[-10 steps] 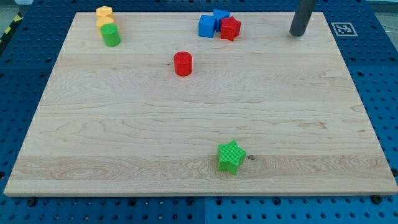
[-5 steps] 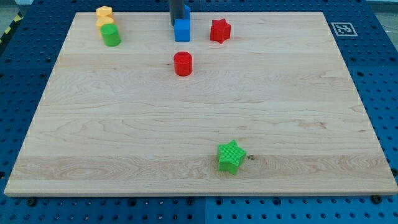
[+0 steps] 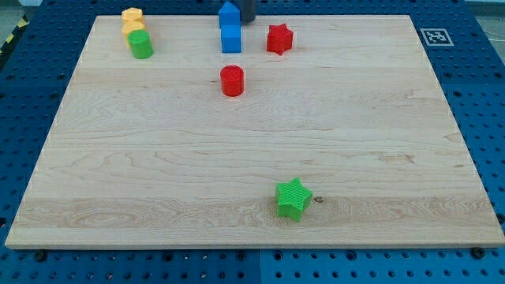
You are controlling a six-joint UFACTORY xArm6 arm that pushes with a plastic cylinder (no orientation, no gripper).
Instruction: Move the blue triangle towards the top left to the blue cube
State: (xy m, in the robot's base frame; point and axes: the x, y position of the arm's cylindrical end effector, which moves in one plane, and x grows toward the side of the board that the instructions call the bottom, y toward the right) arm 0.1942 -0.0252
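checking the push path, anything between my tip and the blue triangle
Nothing. In the camera view my tip sits right beside the blue triangle, on its right at the view's top edge, no block between them. The blue cube lies just below the triangle.

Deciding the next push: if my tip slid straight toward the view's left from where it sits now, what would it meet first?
Most likely the blue triangle: my tip sits just to its right at the board's top edge. The blue cube lies slightly lower, probably off that line, though depth is hard to judge.
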